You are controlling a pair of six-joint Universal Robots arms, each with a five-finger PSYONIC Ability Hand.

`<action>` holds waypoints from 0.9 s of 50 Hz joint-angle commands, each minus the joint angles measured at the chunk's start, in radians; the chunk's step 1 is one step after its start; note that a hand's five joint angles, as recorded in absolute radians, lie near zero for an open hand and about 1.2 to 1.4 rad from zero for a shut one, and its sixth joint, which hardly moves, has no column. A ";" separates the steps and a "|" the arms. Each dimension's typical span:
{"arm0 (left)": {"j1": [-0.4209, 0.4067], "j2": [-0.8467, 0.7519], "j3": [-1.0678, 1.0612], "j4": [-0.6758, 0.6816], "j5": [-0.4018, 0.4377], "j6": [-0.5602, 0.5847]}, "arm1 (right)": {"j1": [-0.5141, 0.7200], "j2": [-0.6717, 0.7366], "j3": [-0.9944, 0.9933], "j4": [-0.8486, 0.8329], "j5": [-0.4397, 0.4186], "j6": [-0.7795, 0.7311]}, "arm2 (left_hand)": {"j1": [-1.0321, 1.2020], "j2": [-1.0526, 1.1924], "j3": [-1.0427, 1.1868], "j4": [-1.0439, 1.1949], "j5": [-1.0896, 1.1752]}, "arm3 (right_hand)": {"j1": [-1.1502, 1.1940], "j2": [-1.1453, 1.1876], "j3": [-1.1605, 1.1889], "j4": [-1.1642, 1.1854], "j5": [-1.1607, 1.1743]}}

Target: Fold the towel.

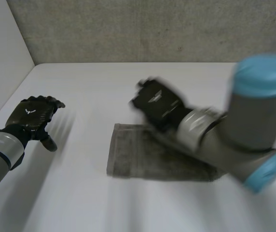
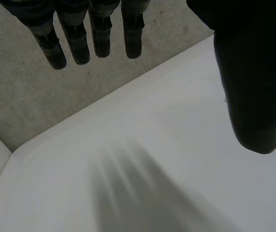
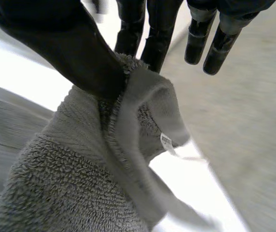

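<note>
Grey towel (image 1: 143, 159): we're pinching its corner between right hand (image 1: 157, 104) thumb and fingers (image 3: 131, 24); left hand (image 1: 32, 116) hovering spread, well apart.

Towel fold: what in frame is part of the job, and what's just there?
Part of the job:
- towel, grey, lying on the table
- right hand, pinching the towel's hem between thumb and fingers
- left hand, open, off to the side and apart from the towel

Just there:
- white table
- grey wall behind it
</note>
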 commanded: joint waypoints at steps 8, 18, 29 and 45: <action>-0.080 -0.007 0.048 0.000 -0.005 -0.002 | 0.100 0.103 0.025 -0.012 0.134 -0.022 | -0.101 -0.066 -0.051 -0.059 -0.052 | -1.086 -1.084 -0.043 -0.076 -1.107; -0.238 -0.013 0.160 0.000 -0.008 -0.110 | -0.176 -0.224 0.325 -0.024 0.082 0.084 | -0.101 -0.066 -0.051 -0.059 -0.052 | -1.086 -1.084 -0.043 -0.076 -1.107; -0.448 -0.159 0.293 -0.002 -0.052 -0.163 | -0.464 -0.324 0.611 -0.021 -0.161 0.081 | -0.097 -0.062 -0.051 -0.059 -0.049 | -1.086 -1.084 -0.043 -0.076 -1.107; -0.511 -0.254 0.301 -0.008 -0.111 -0.163 | -0.632 -0.180 0.717 -0.133 -0.333 -0.016 | -0.101 -0.066 -0.051 -0.059 -0.052 | -0.109 -0.107 -0.043 -0.076 -0.130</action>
